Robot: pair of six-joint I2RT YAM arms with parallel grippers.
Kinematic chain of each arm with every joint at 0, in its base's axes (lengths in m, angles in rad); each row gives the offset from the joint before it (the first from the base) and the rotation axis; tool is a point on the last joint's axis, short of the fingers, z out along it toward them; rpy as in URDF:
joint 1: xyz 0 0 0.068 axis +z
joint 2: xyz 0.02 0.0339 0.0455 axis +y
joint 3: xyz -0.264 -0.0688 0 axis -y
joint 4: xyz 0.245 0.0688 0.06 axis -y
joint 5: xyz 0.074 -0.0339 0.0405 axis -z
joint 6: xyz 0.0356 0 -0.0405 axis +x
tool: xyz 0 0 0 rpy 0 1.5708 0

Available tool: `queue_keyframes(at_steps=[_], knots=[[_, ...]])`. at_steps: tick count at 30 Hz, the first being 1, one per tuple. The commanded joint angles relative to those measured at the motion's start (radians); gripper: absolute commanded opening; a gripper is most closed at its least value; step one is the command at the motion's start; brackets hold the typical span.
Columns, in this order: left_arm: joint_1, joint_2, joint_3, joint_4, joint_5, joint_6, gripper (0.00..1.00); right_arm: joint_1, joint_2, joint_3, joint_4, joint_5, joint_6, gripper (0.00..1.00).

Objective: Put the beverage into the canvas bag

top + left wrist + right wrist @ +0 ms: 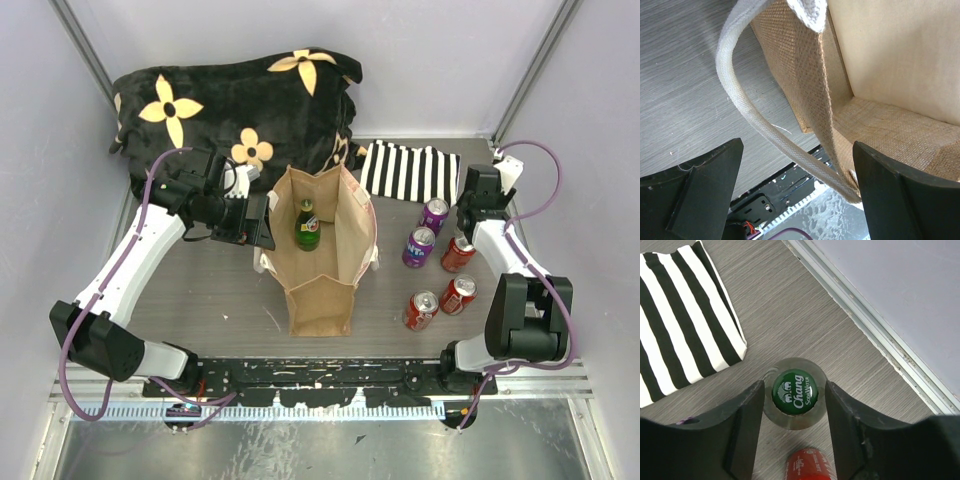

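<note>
Bottle (794, 395) stands between fingers of the right pincer (794, 385); we cannot tell whether it grips; left pincer (797, 146) spread wide.

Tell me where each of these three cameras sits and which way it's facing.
Top external: high behind the robot, looking down on the table; left arm and right arm show, bases included.
Left wrist: on the left arm, facing the canvas bag and its white strap; left gripper fingers frame them.
Right wrist: looking straight down on a green-capped bottle flanked by the right gripper fingers.
Shared: striped cloth in top and right wrist; bag in top and left wrist.
</note>
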Motion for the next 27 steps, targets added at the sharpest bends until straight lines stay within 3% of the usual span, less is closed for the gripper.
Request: queue_keyframes(at_steps=[1,11,27], knots=[[0.001,-0.009,-0.010,0.014,0.020,-0.002,0.98,-0.004,0.010,0.025,0.056,0.020,-0.003,0.51],[0.001,-0.014,-0.021,0.020,0.022,-0.001,0.98,-0.004,-0.005,0.022,0.067,0.012,0.003,0.02],[0.001,-0.017,-0.027,0.036,0.033,-0.013,0.98,-0.004,-0.071,0.127,0.028,-0.023,0.001,0.01]])
